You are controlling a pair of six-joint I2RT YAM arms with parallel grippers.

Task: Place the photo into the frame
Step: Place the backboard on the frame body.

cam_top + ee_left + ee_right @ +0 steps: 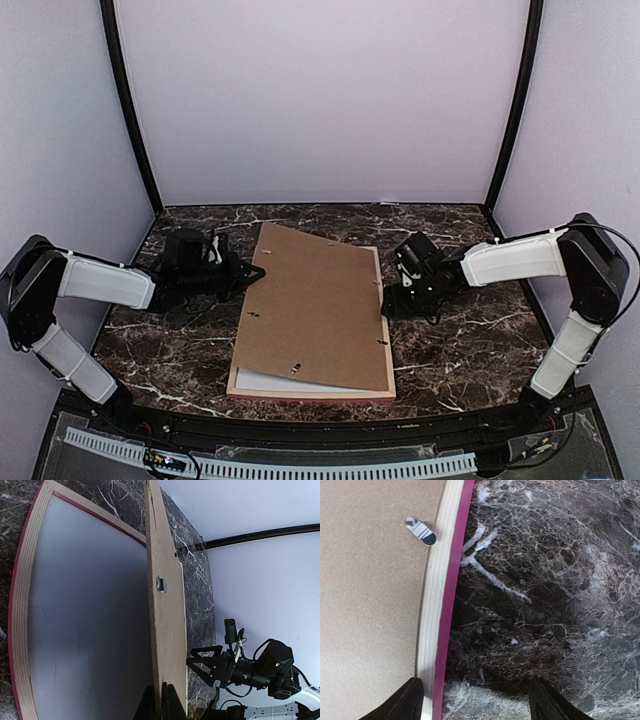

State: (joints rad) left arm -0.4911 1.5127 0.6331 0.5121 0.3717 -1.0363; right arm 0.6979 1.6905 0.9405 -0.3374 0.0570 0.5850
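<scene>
Dark marble table (470,360), veined white, inside a pale-walled enclosure.

Left side: left gripper (243,272) reaches in from the left, fingers pinched on the left edge of the brown backing board (320,300). The left wrist view shows the board edge-on, gripped between the two fingertips at the bottom of the view.

Centre: the board is tilted, left edge raised off the frame (300,393), right edge down near the frame's right rail. It sits skewed, its far-left corner past the frame's far rail. The frame lies flat mid-table, pink outer edge and pale wood face up. A pale sheet (85,620) fills the frame under the raised board; I cannot tell whether it is the photo.

Right side: right gripper (388,300) sits low at the frame's right rail, fingers spread and holding nothing. In the right wrist view one finger is over the rail, the other over bare marble. A small metal turn clip (420,530) lies on the board just beside that rail.
</scene>
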